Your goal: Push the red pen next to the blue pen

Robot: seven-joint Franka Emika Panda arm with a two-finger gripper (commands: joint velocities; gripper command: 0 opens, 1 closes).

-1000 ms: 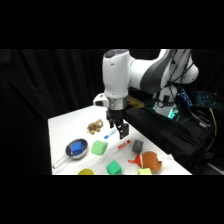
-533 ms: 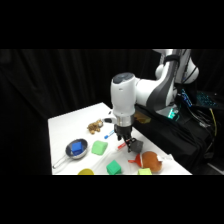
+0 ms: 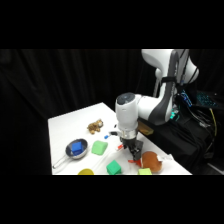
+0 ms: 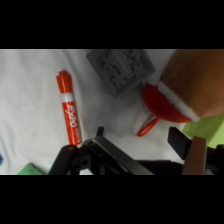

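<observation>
My claw hangs low near the table's front edge, its spread unclear to me, beside the slim, glossy red pen.

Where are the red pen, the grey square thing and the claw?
red pen [image 4: 70, 113]: wrist view, middle of its red barrel.
grey block [image 4: 121, 69]: wrist view, its patterned top face.
claw [image 3: 135, 155]: side view, between its fingertips, low over the table.

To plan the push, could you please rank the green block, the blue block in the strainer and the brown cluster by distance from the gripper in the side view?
From the gripper:
1. Green block, just left.
2. Brown cluster, up-left, farther back.
3. Blue block in the strainer, far left.
</observation>
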